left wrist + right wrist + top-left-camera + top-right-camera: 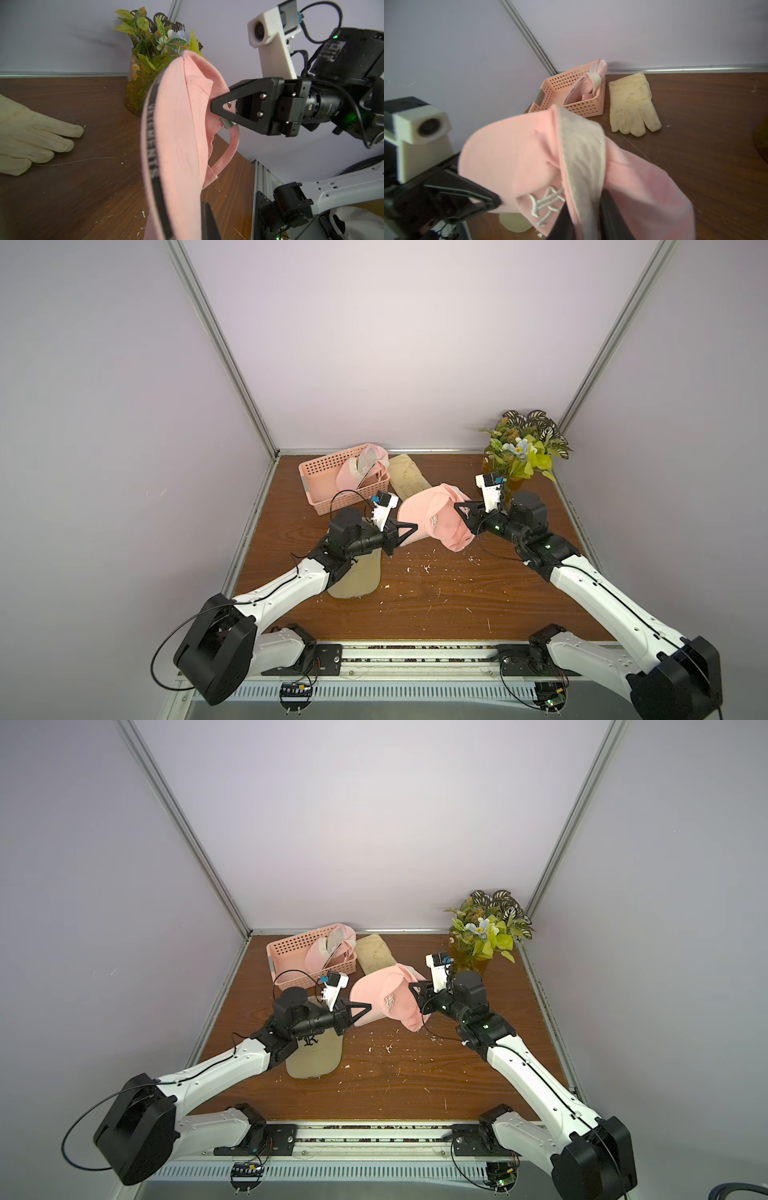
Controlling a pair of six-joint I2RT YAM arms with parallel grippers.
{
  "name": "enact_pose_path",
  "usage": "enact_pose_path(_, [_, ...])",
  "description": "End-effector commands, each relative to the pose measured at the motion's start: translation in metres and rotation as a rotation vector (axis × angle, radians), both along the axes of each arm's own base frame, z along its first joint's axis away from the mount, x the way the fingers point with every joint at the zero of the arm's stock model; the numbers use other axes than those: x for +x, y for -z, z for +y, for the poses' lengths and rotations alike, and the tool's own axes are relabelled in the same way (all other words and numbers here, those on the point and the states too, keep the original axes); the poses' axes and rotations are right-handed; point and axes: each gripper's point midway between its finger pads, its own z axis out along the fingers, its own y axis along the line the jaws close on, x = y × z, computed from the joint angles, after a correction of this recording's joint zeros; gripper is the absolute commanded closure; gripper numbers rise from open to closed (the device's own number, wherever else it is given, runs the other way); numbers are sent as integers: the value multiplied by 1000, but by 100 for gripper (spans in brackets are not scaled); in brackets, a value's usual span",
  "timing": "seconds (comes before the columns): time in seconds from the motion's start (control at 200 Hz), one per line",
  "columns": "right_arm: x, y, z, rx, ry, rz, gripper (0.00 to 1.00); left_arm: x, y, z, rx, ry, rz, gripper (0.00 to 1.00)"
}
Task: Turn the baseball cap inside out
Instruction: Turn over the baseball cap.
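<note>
Baseball cap (428, 516) aloft — left jaws clamp brim (176, 135), right jaws narrow, grip unclear. If slack, crown (444, 510) sags — inversion stalls.

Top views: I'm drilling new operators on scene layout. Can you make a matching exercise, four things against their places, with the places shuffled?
Things:
1. pink cap
2. tan cap
3. glove
4. plant

Places:
A. back right corner
B. front left
C. centre, held up
D. back, beside the basket

Pairs: 1-C, 2-B, 3-D, 4-A
</note>
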Motion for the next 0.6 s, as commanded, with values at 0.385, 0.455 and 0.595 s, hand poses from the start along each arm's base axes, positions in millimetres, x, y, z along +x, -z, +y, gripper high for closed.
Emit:
enact_pose_path(0.385, [40, 96, -85, -403, 421, 147, 59, -26, 36, -24, -2, 193, 305, 100])
enact_pose_path(0.455, [41, 98, -85, -408, 424, 151, 48, -17, 53, -21, 21, 123, 374, 100])
enact_pose_path(0.595, [41, 87, -98, -425, 488, 121, 27, -5, 75, -16, 48, 25, 423, 100])
